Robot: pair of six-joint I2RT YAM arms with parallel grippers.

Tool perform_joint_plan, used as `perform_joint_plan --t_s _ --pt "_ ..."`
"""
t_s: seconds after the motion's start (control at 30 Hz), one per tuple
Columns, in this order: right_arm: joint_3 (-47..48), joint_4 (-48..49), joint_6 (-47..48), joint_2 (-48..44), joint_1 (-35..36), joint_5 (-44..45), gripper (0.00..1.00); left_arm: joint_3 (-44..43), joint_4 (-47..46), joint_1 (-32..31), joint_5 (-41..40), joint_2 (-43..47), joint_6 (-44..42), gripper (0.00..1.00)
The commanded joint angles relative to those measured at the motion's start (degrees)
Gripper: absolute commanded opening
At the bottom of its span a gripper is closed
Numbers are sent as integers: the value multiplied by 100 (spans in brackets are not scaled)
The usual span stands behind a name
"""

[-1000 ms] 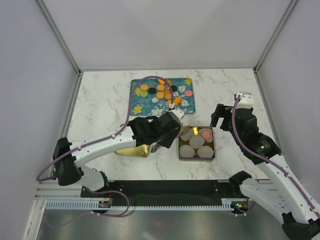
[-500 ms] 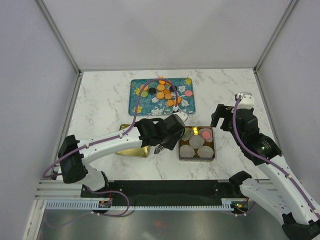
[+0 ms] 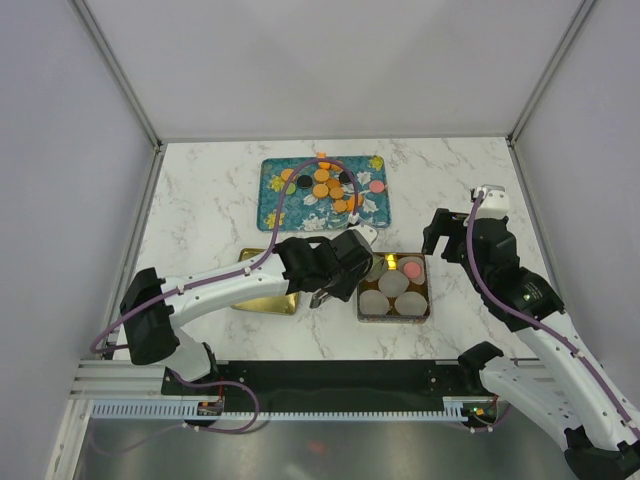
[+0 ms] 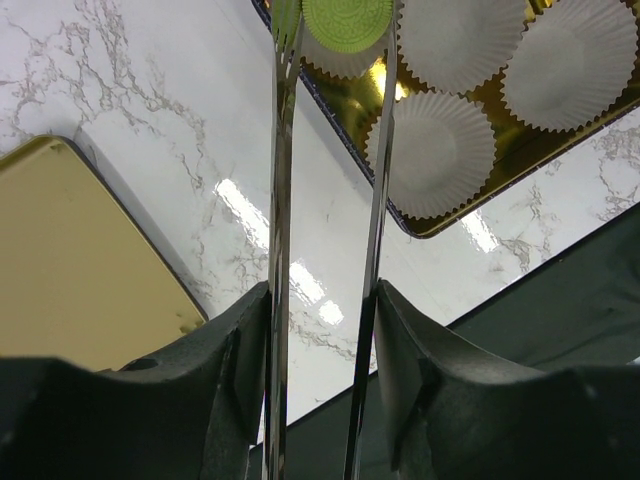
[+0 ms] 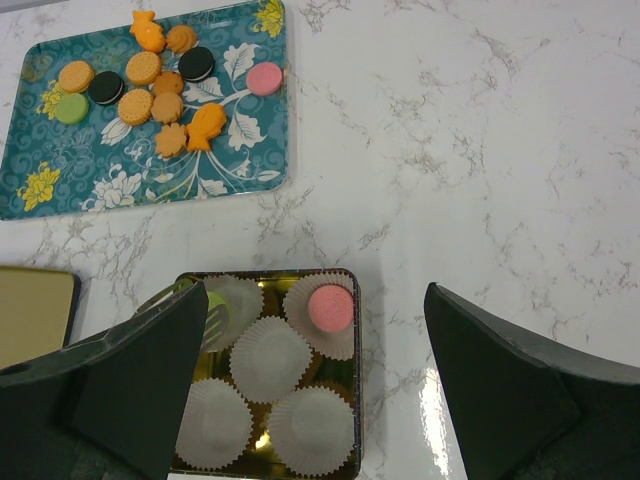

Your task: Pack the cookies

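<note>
Cookies (image 5: 143, 68) sit in two places on the white marble surface (image 3: 200, 200). Most lie loose on a teal flowered tray (image 3: 270, 205) at the far middle: mainly orange ones, plus two black, one green and one pink. Nearer the arms stands an open gold tin (image 3: 430, 292), and a gold lid (image 4: 80, 260) lies apart to its left, partly under the left arm. The right gripper (image 3: 440, 238) hangs over bare surface just right of the tin, spread wide and holding nothing. The left gripper (image 3: 372, 262) reaches over the tin's far left corner. Five white paper cups (image 5: 270, 358) fill the tin. A pink cookie (image 5: 330, 307) rests in the far right cup. A green cookie (image 4: 347, 22) lies between the left gripper's thin fingertips, above the far left cup; I cannot tell whether they pinch it or have let go.
</note>
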State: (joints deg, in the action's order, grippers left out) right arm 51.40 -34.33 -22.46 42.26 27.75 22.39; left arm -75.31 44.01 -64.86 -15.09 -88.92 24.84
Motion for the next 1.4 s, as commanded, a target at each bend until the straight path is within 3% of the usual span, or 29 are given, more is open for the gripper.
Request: perform_joint_plan --t_s 0.0,0.5,0.7,1.03,1.37 --pt "-16 93 40 -60 -6 90 98 -89 -252 -35 -240 -2 144 51" --pt "20 93 40 -60 -6 81 98 -203 -261 -35 -134 296 179 52" --pt "28 84 31 -51 -6 72 98 -432 -244 52 -477 675 92 52" --pt "99 75 31 10 -15 2 98 -1003 -261 1650 190 43 -357 53" --pt "134 31 13 -25 -6 -103 98 -1285 -296 2206 262 -933 -480 54"
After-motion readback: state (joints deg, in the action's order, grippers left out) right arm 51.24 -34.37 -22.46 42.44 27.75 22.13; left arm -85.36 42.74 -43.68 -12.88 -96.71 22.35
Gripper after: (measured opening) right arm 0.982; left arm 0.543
